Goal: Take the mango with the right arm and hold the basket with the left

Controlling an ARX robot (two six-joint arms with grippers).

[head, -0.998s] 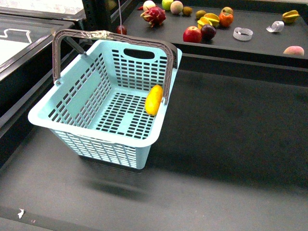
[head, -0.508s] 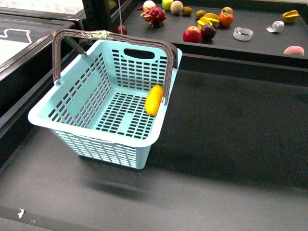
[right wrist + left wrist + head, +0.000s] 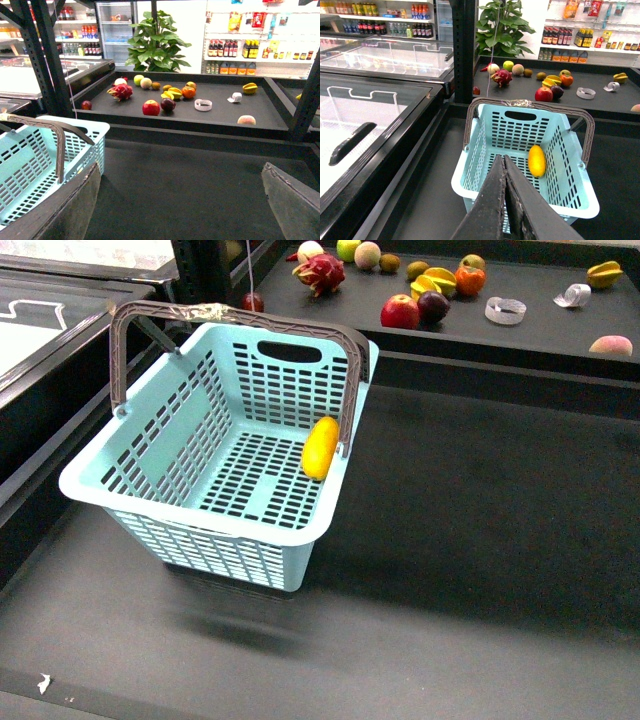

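The mango, smooth and yellow, lies inside the light blue basket against its right wall. The basket's brown handle stands upright. No arm shows in the front view. In the left wrist view my left gripper is shut with nothing in it, its tips hanging over the near end of the basket, apart from the mango. My right gripper is open and empty above the dark floor, with the basket beside its left finger. The mango is hidden in the right wrist view.
A raised black shelf behind the basket carries a dragon fruit, an apple, a star fruit, other fruit and tape rolls. A glass-topped freezer runs along the left.
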